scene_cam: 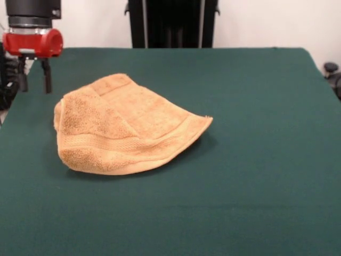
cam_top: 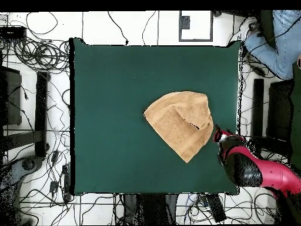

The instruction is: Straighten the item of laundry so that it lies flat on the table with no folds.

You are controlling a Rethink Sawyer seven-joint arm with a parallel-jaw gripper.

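Note:
The tan-orange towel (scene_cam: 123, 125) lies folded over on itself on the dark green table (scene_cam: 256, 160), left of centre in the front view, with a woven band along its near hem and a corner sticking out to the right. From overhead the towel (cam_top: 179, 122) sits toward the table's (cam_top: 117, 118) right side. My gripper (scene_cam: 34, 74) hangs above the table at the far left edge, behind and left of the towel, apart from it. Its two dark fingers (scene_cam: 47, 76) stand spread, open, with nothing between them. Overhead, the red arm end (cam_top: 235, 154) is just right of the towel.
A black stand (scene_cam: 171, 24) rises behind the table's far edge. Cables and equipment (cam_top: 35, 106) cover the floor around the table. A person's legs in jeans (cam_top: 276, 41) show at the overhead view's top right corner.

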